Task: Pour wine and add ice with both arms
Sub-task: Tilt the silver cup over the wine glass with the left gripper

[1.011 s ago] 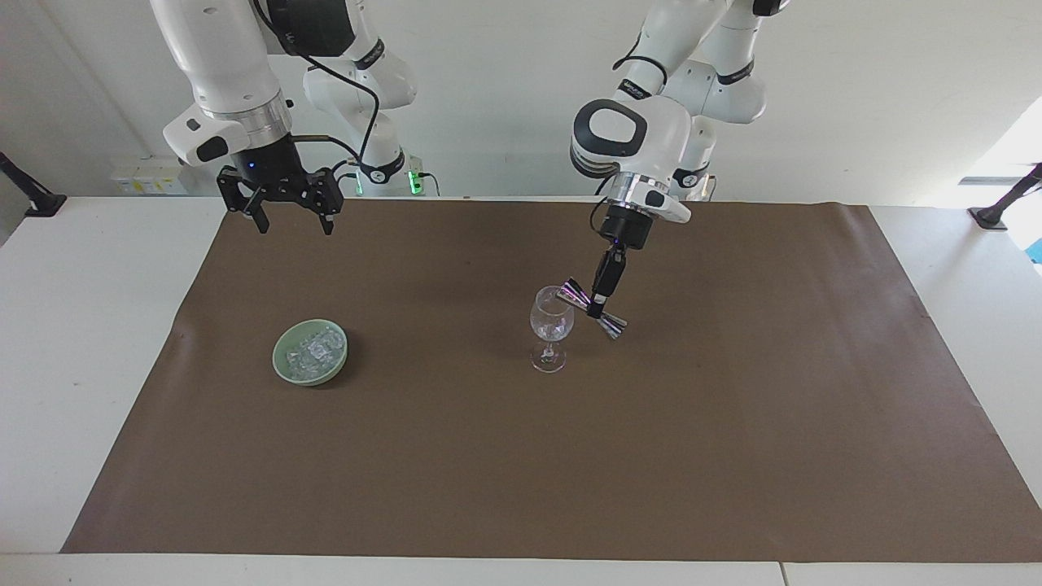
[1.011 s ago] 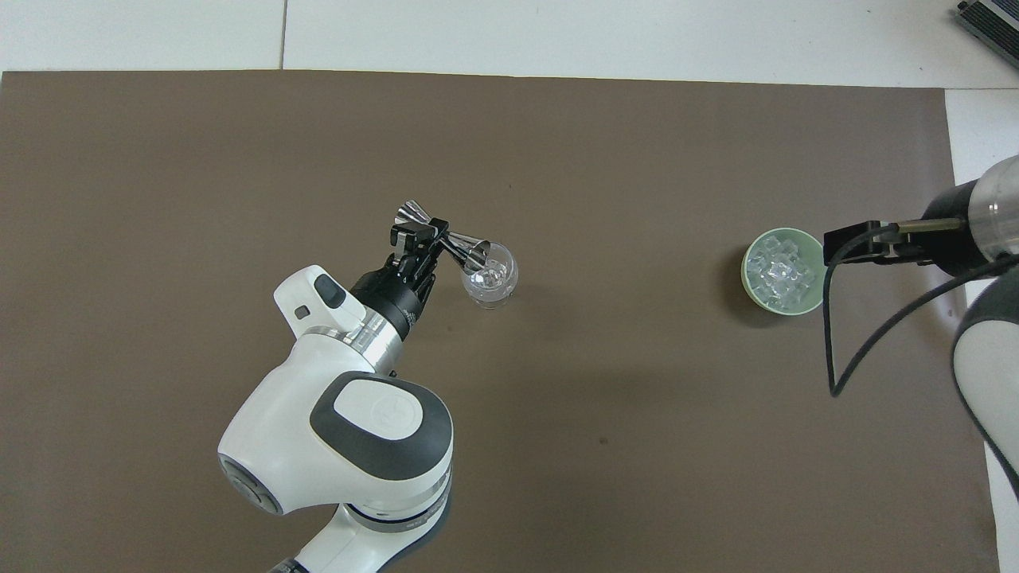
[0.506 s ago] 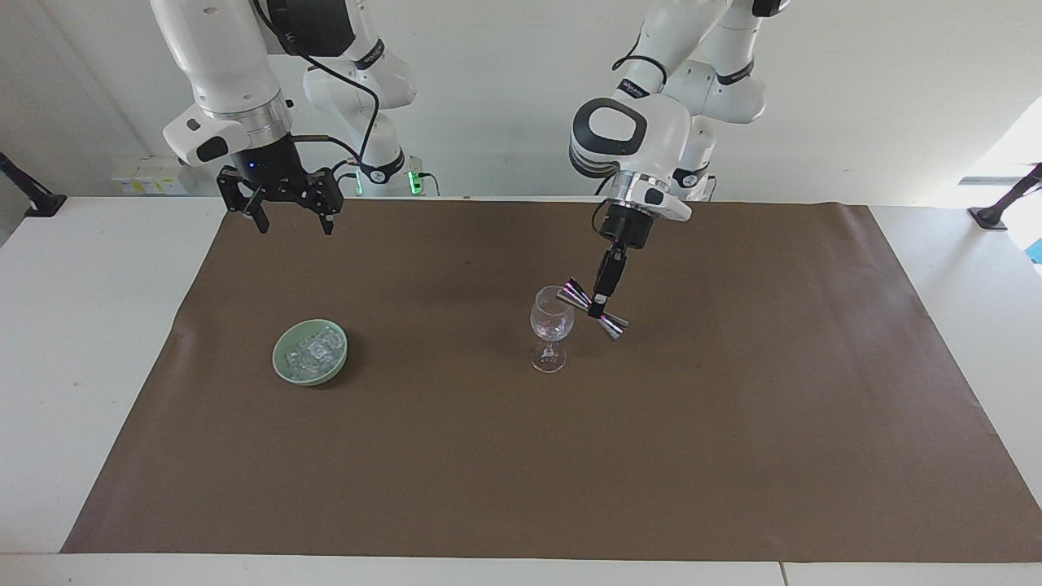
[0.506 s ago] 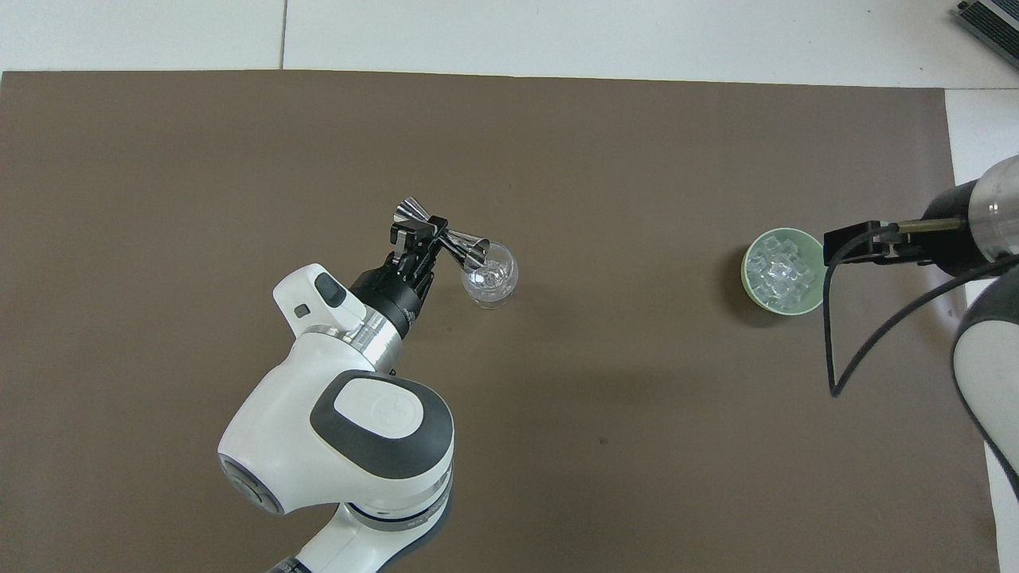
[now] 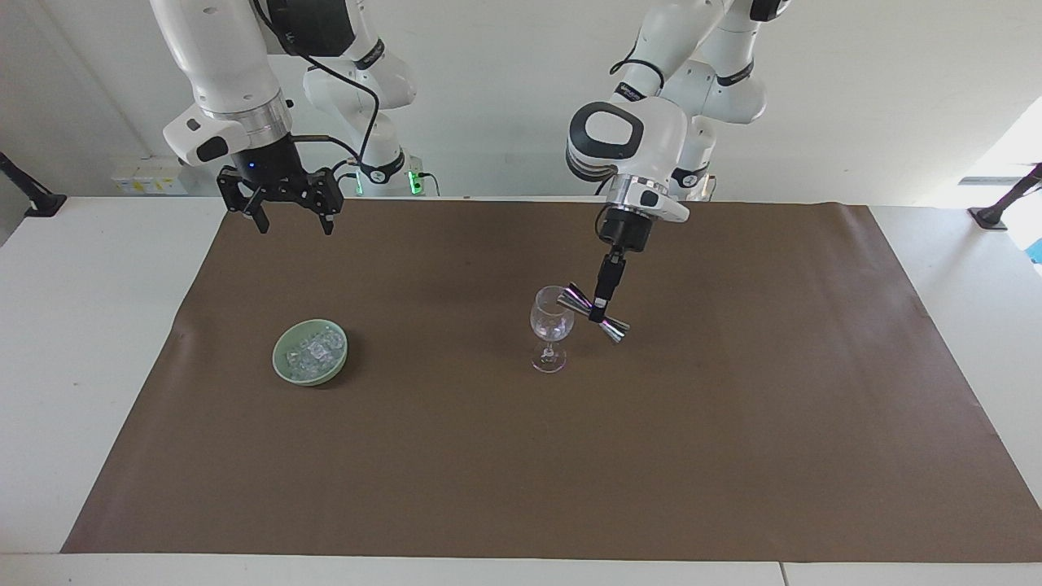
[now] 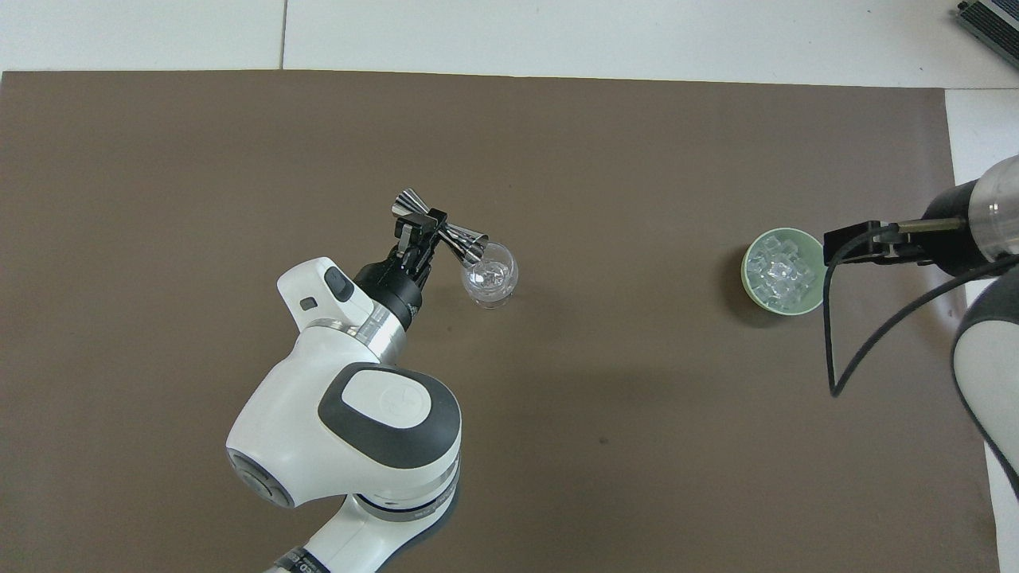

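Note:
A clear stemmed wine glass point(image 5: 551, 321) point(image 6: 492, 278) stands mid-mat. My left gripper point(image 5: 600, 306) point(image 6: 420, 232) is shut on the waist of a silver double-ended jigger point(image 5: 615, 328) point(image 6: 471, 241). The jigger is tipped, with one mouth at the glass's rim. No wine shows in either view. Ice point(image 5: 316, 350) point(image 6: 780, 274) lies heaped in a pale green bowl point(image 5: 281, 358) point(image 6: 814, 253) toward the right arm's end. My right gripper point(image 5: 289, 218) point(image 6: 836, 245) hangs open and empty, high over the mat's edge, on the robots' side of the bowl.
A brown mat point(image 5: 733, 407) covers most of the white table point(image 5: 98, 325). Cables point(image 6: 832, 334) hang from the right arm beside the bowl. Black brackets sit at both ends of the table point(image 5: 997, 213).
The left wrist has shifted a little, and the jigger with it. The right arm has not moved.

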Robot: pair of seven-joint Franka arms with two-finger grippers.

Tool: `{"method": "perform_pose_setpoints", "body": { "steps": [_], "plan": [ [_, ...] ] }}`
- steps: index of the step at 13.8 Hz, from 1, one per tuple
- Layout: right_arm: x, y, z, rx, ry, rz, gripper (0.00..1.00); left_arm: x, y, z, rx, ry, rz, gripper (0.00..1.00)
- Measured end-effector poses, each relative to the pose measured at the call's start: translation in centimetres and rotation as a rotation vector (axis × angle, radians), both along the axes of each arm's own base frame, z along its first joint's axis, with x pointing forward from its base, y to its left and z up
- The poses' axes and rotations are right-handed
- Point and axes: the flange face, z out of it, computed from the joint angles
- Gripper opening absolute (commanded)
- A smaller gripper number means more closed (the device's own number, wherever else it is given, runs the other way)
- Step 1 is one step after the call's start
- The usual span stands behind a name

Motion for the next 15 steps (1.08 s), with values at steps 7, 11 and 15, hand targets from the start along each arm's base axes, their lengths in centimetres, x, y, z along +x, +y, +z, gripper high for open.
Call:
{"method": "perform_pose_setpoints", "body": {
  "steps": [7, 11, 15],
  "plan": [
    [0.0, 0.0, 0.0, 0.0, 0.0, 0.0, 1.0, -0.71, -0.73, 0.08, 0.054, -0.023, -0.03, 0.0],
    [0.0, 0.0, 0.0, 0.0, 0.0, 0.0, 1.0, -0.67, -0.75, 0.19, 0.076, -0.036, -0.046, 0.0],
    [0.0, 0.0, 0.0, 0.0, 0.0, 0.0, 1.0, -0.64, -0.76, 0.22, 0.103, -0.051, -0.067, 0.0]
  ]
}}
